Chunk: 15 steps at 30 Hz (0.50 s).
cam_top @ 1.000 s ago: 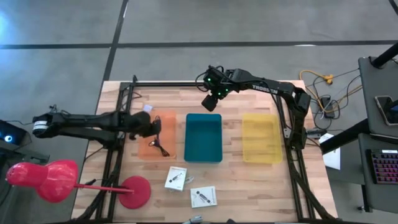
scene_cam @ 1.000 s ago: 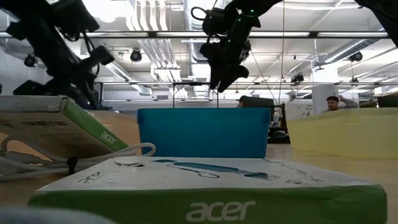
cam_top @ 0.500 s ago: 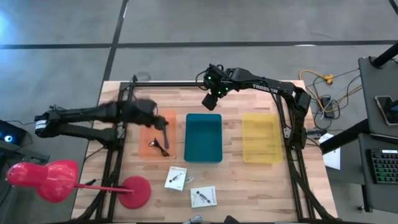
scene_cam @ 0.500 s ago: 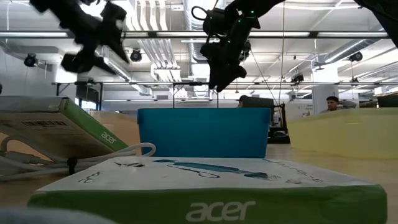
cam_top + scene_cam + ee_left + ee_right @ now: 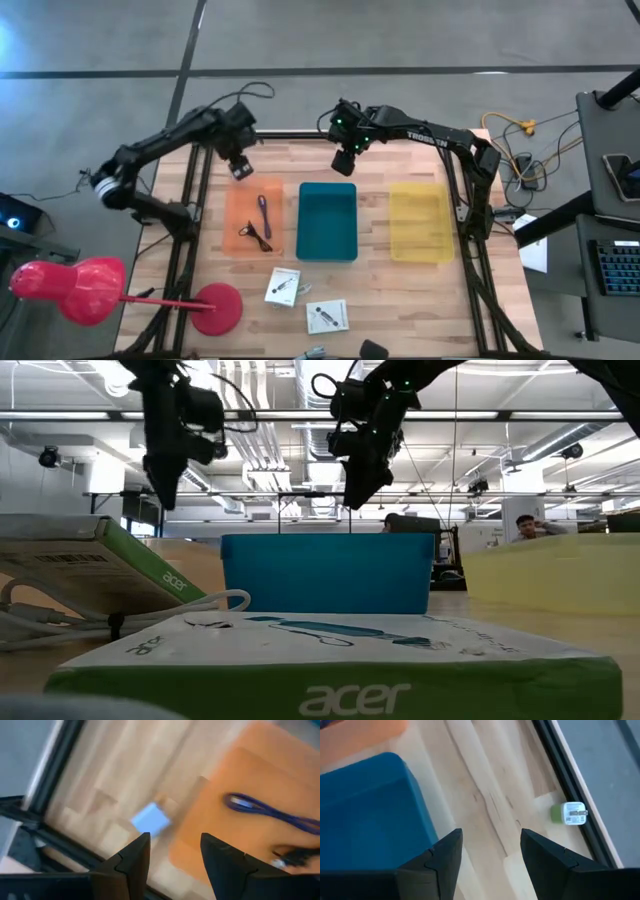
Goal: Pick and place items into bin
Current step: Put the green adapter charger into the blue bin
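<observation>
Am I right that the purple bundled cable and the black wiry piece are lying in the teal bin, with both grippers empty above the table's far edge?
Not quite. The purple bundled cable and black wiry piece lie in the orange bin, not the teal bin, as the high view shows. The rest stands: left gripper and right gripper are empty.

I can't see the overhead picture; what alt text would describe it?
Two dark robot arms reach over a wooden table holding three bins in a row: orange bin containing a purple bundled cable, teal bin, yellow bin. Two white packets lie nearby.
</observation>
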### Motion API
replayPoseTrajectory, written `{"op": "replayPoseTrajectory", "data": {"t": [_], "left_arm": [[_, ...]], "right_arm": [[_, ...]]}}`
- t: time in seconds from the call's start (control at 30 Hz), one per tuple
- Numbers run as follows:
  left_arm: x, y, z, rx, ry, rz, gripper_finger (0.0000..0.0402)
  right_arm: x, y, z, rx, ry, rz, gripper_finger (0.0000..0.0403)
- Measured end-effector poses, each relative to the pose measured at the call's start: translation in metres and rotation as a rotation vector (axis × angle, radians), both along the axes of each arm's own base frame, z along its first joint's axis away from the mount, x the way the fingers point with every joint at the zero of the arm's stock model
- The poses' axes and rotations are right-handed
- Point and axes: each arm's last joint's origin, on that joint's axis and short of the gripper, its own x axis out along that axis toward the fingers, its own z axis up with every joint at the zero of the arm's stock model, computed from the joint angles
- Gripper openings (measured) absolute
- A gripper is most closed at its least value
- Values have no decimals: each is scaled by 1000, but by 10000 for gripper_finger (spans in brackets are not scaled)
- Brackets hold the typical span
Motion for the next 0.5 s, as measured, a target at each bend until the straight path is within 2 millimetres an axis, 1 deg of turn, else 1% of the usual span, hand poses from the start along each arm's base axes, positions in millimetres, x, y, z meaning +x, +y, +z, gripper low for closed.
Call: {"op": "replayPoseTrajectory", "data": {"t": [0.07,0.1,0.17,0.23,0.27,0.3,0.4,0.43,0.5], "left_arm": [[2,18,-8,-59,8,91,159],[5,25,-11,-94,4,100,159],[11,29,-13,-138,-22,47,159],[16,28,-12,-179,-71,-27,159],[18,27,-10,-190,-91,-46,159],[20,27,-8,-196,-109,-48,159],[19,25,0,-175,-144,-12,159],[18,23,5,-162,-162,-8,159],[15,20,13,-131,-208,-15,159]], "right_arm": [[-1,0,-1,10,12,-15,187],[-2,0,-1,8,22,-6,187],[-6,-3,-2,-4,51,25,187],[-9,-11,-4,-8,58,18,187],[-10,-17,-6,7,54,-24,187],[-14,-25,-9,40,45,-102,187],[-22,-52,-27,138,39,-359,187],[-24,-59,-33,156,42,-413,187],[-24,-69,-41,154,37,-444,187]]}}
